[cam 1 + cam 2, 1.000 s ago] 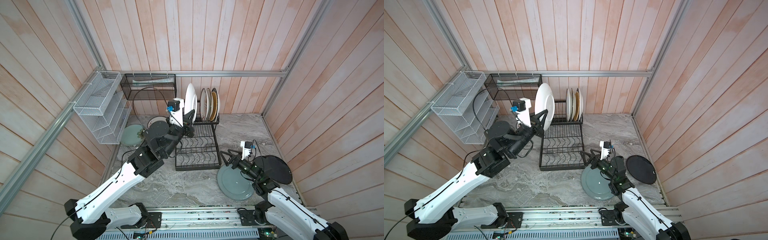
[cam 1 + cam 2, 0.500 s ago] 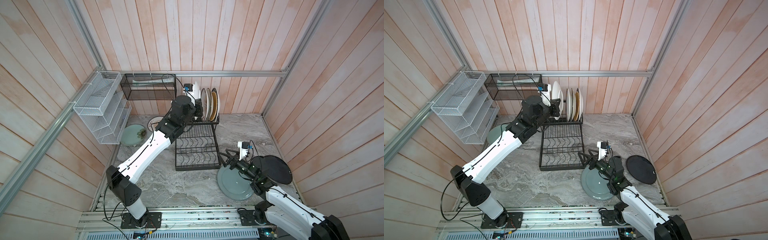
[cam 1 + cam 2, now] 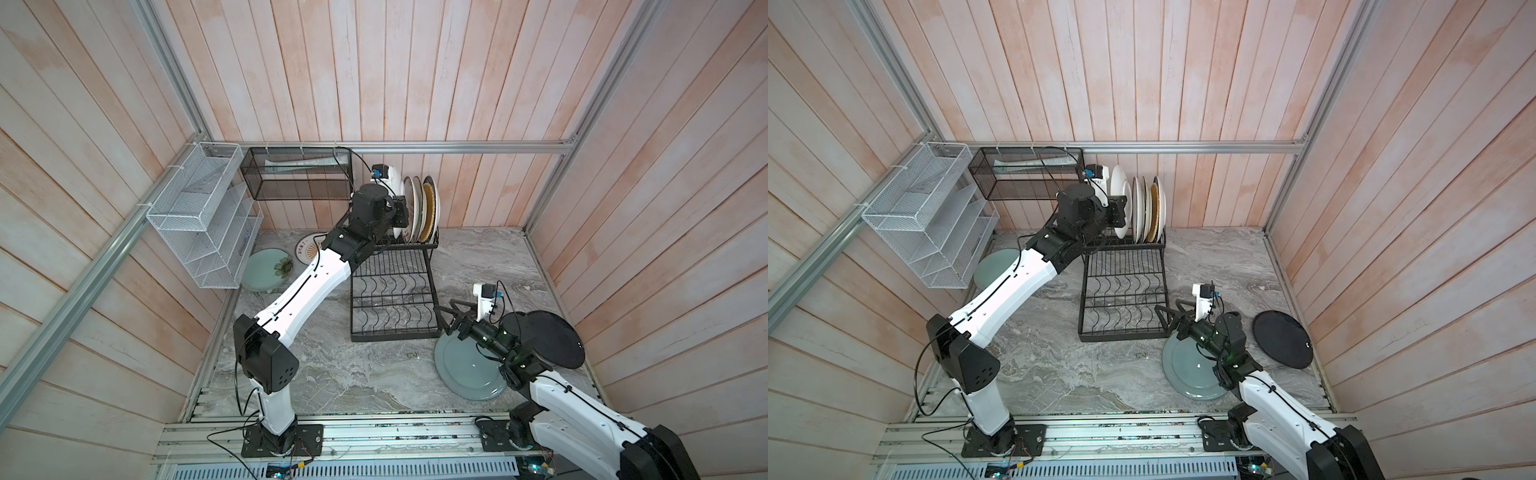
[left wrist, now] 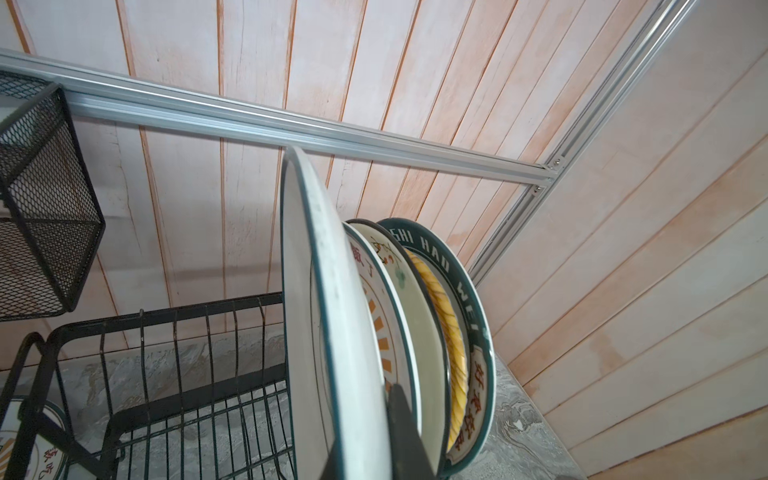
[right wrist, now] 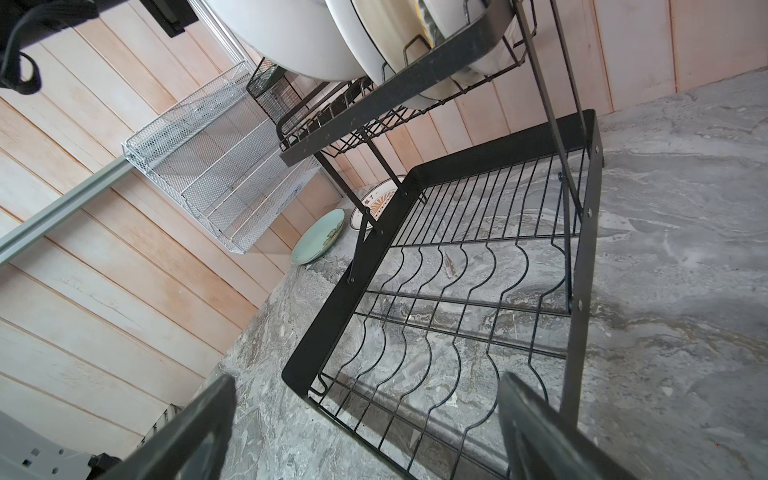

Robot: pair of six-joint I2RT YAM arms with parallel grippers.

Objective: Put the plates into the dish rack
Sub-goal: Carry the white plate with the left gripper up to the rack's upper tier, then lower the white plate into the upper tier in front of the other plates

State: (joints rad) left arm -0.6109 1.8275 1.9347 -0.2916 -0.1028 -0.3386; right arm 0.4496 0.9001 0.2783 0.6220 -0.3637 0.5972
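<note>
Left fingers [image 4: 405,436] tight on white plate [image 4: 307,311]

Black wire rack [image 3: 395,335] holds maybe four plates [image 3: 416,208] upright up top, white plate [image 3: 1120,185] alongside, with grey-blue plate [image 3: 461,374], black plate [image 3: 552,345], green plate [image 3: 266,270] and sunburst plate [image 3: 305,249] flat around it.

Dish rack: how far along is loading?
Done: four plates stand in the upper tier of the dish rack. In hand: the left gripper is shut on a white dark-rimmed plate, upright beside them. Remaining: the grey-blue plate by the open right gripper, the black plate, the pale green plate and a sunburst plate, flat on the table.
</note>
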